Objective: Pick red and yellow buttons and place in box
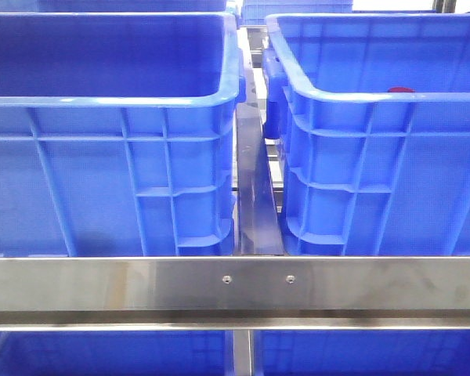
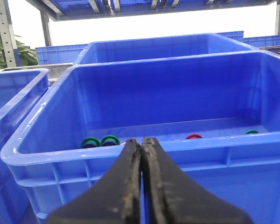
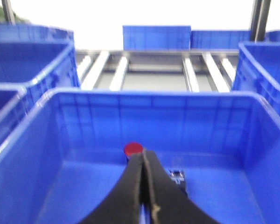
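2 crates sit side by side before me in the front view, the left crate (image 1: 110, 117) and the box (image 1: 376, 141) on the right, a narrow metal strip (image 1: 254, 196) running near to far in the gap between them. A metal rail (image 1: 235, 286) crosses in front of both. A button (image 1: 400, 90) shows just over the box's near rim. My left gripper (image 2: 142, 140) hangs before the near wall of a crate (image 2: 130, 158) holding several rings (image 2: 100, 141) on its floor. My right gripper (image 3: 143, 156) is over the box, the button (image 3: 133, 149) just beyond its tips, a small metal piece (image 3: 177, 176) beside them.

Both pincers (image 2: 142, 140) (image 3: 143, 154) closed, empty.
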You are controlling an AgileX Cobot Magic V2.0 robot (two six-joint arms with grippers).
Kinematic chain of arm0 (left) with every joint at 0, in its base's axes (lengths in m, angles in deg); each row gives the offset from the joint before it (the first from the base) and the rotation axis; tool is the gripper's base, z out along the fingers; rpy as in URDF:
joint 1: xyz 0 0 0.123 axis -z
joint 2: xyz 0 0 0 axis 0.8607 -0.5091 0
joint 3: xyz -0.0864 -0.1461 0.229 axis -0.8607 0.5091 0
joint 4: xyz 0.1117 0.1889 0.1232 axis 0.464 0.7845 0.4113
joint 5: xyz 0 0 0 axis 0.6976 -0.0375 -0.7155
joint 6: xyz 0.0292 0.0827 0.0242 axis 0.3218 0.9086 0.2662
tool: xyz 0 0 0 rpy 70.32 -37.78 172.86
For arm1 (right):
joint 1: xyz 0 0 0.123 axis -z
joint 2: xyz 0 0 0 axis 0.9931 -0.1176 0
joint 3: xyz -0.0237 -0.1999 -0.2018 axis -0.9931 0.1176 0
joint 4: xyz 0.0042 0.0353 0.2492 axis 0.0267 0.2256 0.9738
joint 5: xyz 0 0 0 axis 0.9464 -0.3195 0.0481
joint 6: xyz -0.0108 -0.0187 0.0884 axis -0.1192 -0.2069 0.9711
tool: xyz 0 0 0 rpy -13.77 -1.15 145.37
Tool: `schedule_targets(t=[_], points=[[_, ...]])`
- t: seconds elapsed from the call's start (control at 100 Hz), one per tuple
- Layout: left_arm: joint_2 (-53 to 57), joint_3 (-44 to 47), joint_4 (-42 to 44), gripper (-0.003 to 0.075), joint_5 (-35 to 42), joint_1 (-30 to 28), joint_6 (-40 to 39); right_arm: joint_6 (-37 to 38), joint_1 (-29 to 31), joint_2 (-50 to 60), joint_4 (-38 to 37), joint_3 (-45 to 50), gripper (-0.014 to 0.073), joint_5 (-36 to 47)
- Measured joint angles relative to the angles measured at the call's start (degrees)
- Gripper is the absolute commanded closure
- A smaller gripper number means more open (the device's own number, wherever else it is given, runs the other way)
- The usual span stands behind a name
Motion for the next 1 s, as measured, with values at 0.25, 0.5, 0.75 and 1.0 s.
schedule_targets(t=[0.25,0.5,0.75,1.0], points=[[0.0,0.0,0.0,0.0739,0.0,0.0,0.0,2.9,-0.3,9.3,-0.9,10.1,0.0662,4.3],[0.0,0.0,0.0,0.0739,0.0,0.0,0.0,3.1,-0.3,21.5,-1.0,18.8,0.0662,4.6],[0.0,0.0,0.0,0.0739,0.0,0.0,0.0,3.1,-0.3,25.9,-1.1,24.0,0.0662,5.6],[0.0,0.0,0.0,0.0739,0.0,0.0,0.0,3.2,-0.3,25.9,-1.1,25.5,0.0662,9.0]])
